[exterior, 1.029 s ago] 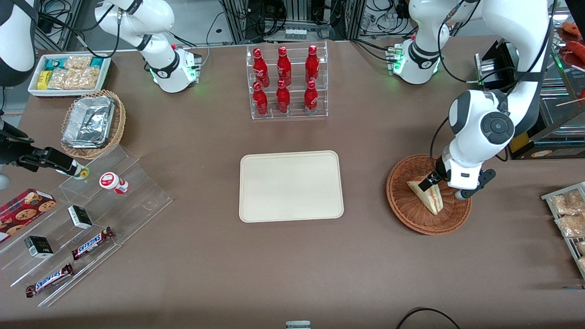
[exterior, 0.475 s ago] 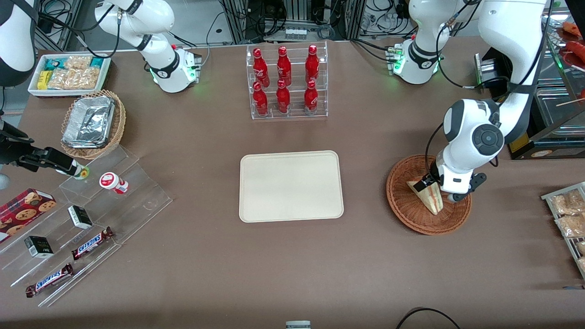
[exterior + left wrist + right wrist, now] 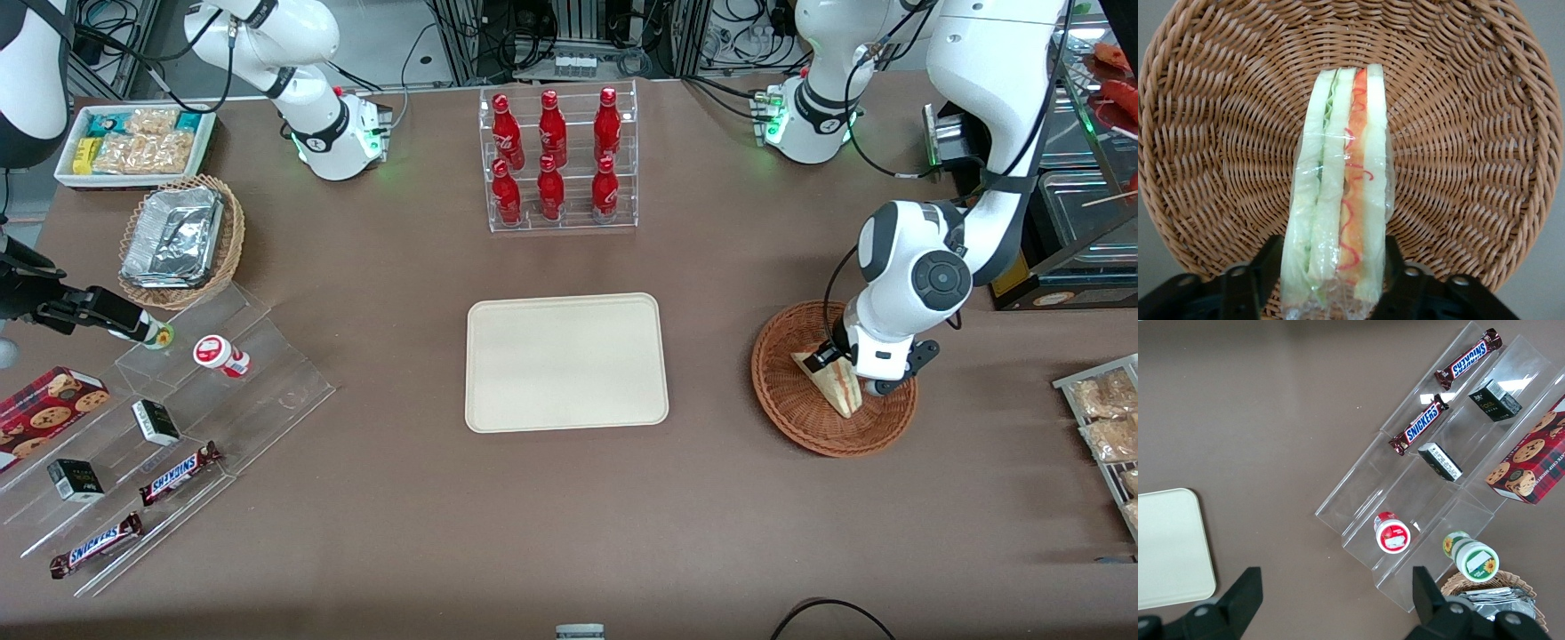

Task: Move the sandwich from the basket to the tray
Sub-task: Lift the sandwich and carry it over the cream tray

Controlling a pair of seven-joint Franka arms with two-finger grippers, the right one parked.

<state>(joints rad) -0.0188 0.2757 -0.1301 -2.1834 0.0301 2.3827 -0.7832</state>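
Gripper [image 3: 1338, 280] is down in the basket [image 3: 800, 422] with its jaws spread either side of the sandwich [image 3: 1338, 213], not yet pinching, so this is the grab: close, lift clear, then carry to the tray [image 3: 566, 363].

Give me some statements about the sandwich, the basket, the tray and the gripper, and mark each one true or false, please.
1. The sandwich lies in the basket. True.
2. The tray already holds the sandwich. False: the tray is bare.
3. The gripper is down at the sandwich, one finger on each side of it. True.
4. The sandwich is unwrapped. False: clear film covers it.
5. The gripper hovers over the tray. False: it is at the basket.
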